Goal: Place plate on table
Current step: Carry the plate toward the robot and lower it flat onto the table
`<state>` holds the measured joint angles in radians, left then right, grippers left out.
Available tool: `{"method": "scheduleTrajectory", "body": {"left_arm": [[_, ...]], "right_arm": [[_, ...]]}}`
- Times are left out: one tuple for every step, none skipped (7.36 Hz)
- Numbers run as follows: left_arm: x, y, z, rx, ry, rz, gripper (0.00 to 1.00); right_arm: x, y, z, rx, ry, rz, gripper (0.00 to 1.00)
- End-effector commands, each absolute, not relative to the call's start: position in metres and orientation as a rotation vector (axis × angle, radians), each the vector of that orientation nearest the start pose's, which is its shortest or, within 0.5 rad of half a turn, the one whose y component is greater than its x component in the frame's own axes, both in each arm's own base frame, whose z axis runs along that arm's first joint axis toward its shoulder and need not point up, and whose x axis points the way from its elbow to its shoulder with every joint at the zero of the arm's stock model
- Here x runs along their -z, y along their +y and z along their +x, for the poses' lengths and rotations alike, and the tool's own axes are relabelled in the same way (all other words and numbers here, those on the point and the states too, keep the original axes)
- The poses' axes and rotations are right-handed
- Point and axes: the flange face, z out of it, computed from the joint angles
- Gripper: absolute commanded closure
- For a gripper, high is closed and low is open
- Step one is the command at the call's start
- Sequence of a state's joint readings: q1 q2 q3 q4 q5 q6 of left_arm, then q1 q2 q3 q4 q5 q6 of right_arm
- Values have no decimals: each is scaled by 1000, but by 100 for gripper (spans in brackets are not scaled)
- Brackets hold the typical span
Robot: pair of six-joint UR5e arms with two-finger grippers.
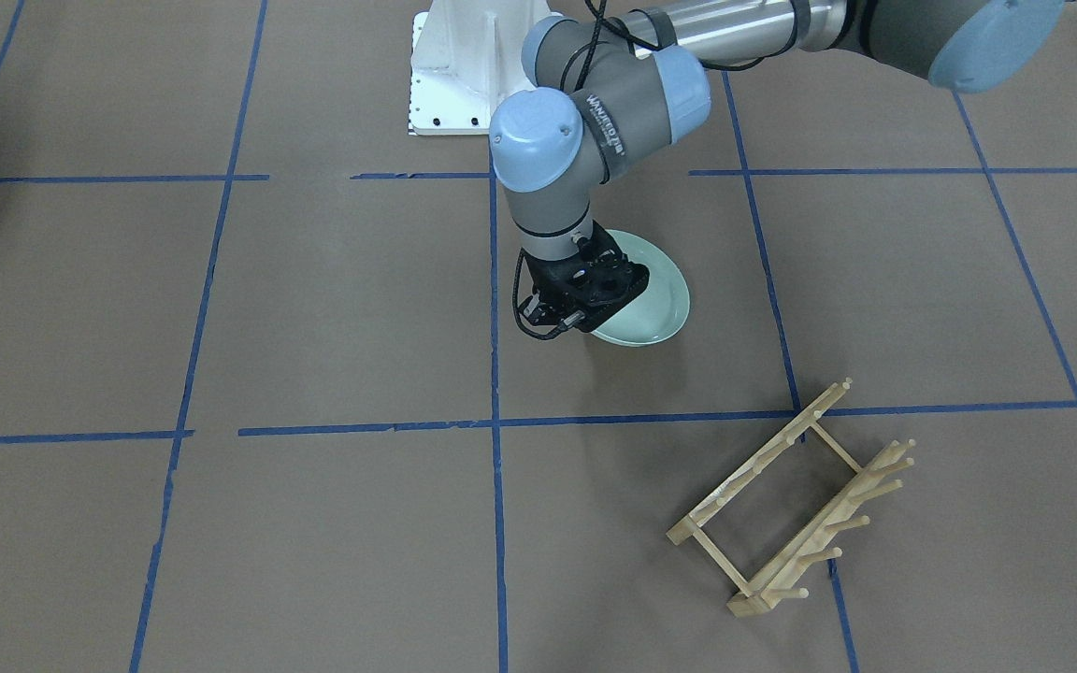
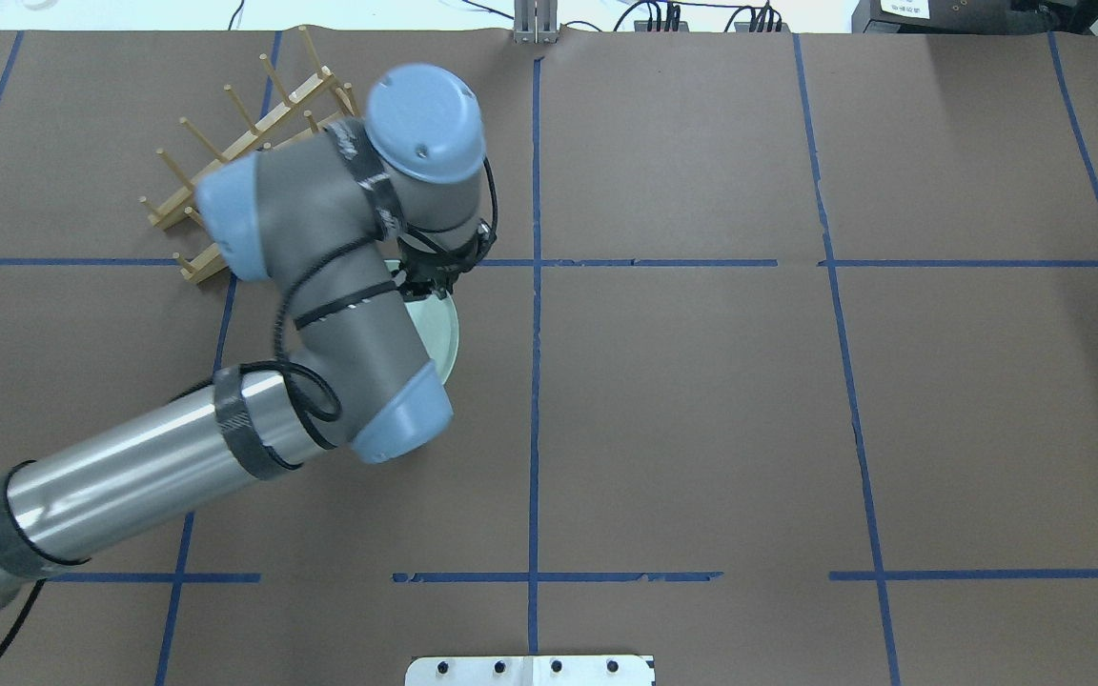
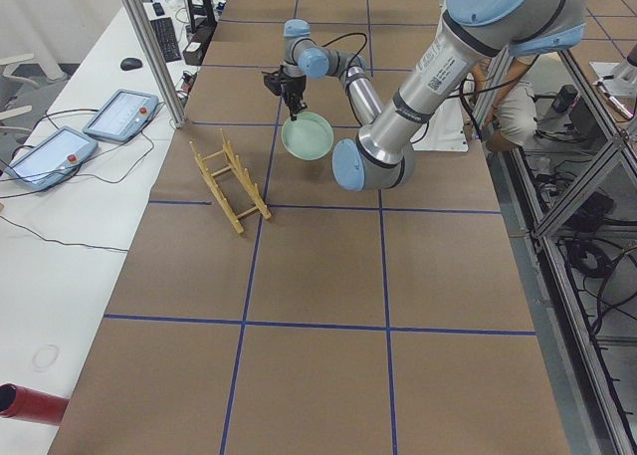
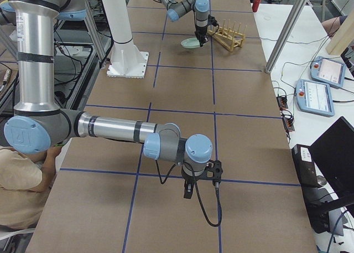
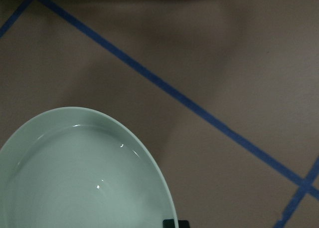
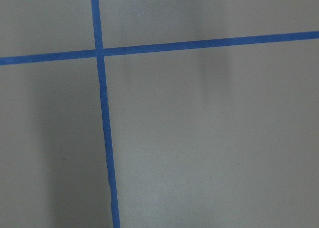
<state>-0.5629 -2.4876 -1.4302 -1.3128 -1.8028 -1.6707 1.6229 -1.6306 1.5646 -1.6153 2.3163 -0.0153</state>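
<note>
While in left fingers (image 5: 170, 223), plate (image 1: 661, 301) tilted.

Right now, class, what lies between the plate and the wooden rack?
Bare table, crossed by one blue tape line, separates plate and rack in the front-facing view.

Small lettering on the left arm's wrist link (image 1: 606, 120) seemingly reads "UNIVERSAL ROBOTS".

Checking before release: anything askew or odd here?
Nothing spilled or damaged. The plate hangs tilted from the left gripper, not flat on the table; the wooden rack sits skewed to the tape lines.
</note>
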Motion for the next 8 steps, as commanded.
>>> {"method": "scheduleTrajectory", "body": {"left_arm": [[-199,-483,599,491,500,-78,100],[-208,-475,605,480,485,-74,49],[-213,-474,604,448,479,-69,0],[-216,-469,595,398,479,-59,0],[-214,-482,549,296,502,-3,0],[-232,-515,462,260,535,72,0],[-256,-552,368,192,567,154,0],[-301,-583,285,126,655,126,0]], "right_arm": [[-696,-453,89,-76,-748,-80,0],[-696,-453,89,-76,-748,-80,0],[-696,-453,89,-76,-748,-80,0],[-696,-453,89,-76,-748,-80,0],[-696,-453,89,-76,-748,-80,0],[-696,-453,89,-76,-748,-80,0],[-696,-454,90,-76,-748,-79,0],[-696,-453,89,-76,-748,-80,0]]}}
